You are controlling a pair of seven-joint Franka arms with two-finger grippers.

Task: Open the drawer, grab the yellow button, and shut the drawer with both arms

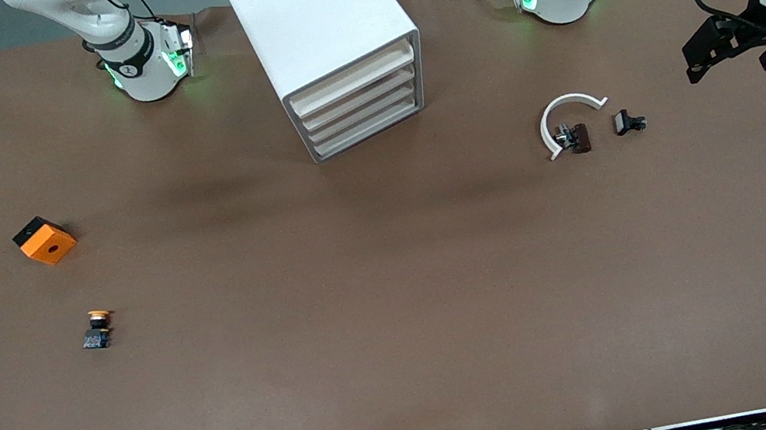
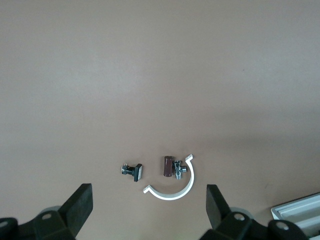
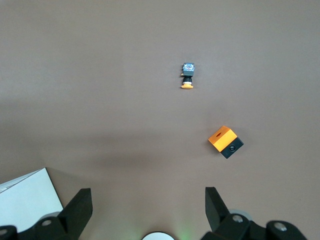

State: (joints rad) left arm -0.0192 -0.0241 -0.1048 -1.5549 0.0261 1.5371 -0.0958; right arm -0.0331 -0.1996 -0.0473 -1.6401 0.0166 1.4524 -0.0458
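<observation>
Front view: one button [image 1: 97, 328], one orange block [image 1: 45, 241], four drawers [image 1: 359, 105].

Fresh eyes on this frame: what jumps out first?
The tall white cabinet with four shut drawers, standing between the arm bases. Then the orange block toward the right arm's end, with the tiny orange-capped button nearer the front camera. A white curved clip lies toward the left arm's end.

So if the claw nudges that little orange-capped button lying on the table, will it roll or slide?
The button lies on its side, so its round orange cap would probably let it roll or pivot. Its squarish bluish base should stop it rolling freely. It looks tiny, so likely light and easily knocked away.
</observation>
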